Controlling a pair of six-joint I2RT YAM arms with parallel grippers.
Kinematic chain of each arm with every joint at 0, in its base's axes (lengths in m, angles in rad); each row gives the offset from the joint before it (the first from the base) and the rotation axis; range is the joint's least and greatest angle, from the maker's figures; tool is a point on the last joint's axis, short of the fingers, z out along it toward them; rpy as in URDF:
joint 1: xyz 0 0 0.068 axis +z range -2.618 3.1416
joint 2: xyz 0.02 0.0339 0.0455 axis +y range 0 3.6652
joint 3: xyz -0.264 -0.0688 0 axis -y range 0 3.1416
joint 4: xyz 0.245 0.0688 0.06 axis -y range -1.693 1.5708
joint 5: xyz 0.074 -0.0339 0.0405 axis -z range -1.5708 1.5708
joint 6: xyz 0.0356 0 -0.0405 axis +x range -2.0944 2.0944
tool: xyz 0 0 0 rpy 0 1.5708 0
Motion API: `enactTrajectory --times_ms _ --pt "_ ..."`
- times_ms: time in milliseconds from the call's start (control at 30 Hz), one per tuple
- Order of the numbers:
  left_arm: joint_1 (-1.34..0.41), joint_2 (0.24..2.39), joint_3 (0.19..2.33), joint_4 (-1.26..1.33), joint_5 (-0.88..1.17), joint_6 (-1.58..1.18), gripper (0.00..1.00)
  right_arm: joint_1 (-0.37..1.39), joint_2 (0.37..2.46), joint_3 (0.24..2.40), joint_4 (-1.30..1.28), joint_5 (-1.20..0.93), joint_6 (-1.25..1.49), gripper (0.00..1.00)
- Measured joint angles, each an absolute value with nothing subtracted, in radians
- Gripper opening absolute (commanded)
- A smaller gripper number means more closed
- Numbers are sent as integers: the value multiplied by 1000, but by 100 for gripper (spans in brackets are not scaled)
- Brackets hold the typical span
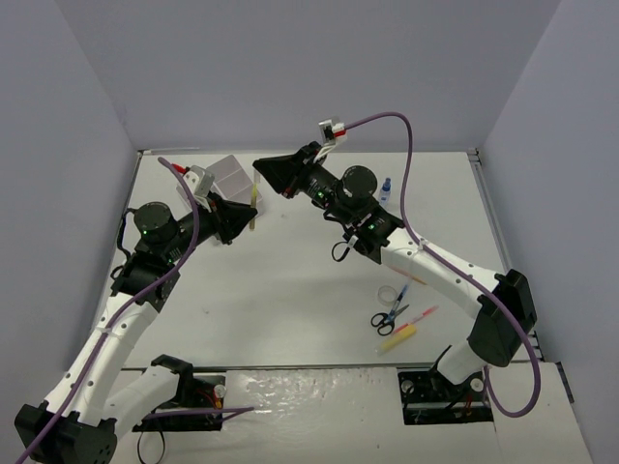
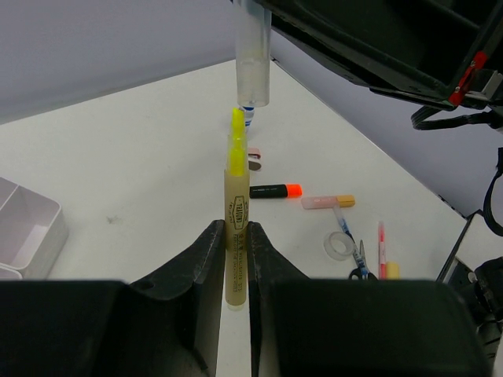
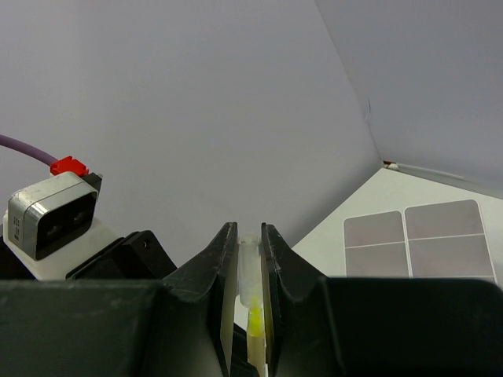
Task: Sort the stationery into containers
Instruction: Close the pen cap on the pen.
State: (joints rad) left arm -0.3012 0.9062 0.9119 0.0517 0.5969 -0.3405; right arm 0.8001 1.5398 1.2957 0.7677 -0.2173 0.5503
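In the top external view, the left tool is clamped on a yellow highlighter, just beside the white tray at the far left of the tabletop; the right tool reaches in from the right to the highlighter's far end; well apart, at the near right, lie the tape roll and the scissors, with the blue-capped bottle further back; in the left wrist view, the left tool has its jaws drawn narrow onto the highlighter's barrel, and the bared yellow tip sticks out past the fingers; a clear cap hangs right over that tip, and whether the two touch cannot be told; a corner of the tray shows at the left edge; beyond, on the tabletop, lie an orange-black highlighter, the tape roll and the scissors; in the right wrist view, the right tool is nearly closed, pinching the clear cap between its jaws, with the yellow tip at the cap's mouth; the tray's square compartments show behind on the right
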Motion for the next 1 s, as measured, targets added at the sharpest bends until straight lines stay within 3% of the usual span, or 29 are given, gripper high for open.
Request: enactTrajectory --times_ms 1000 --pt "-301 905 912 51 584 -322 0 800 1575 1290 806 -218 576 0"
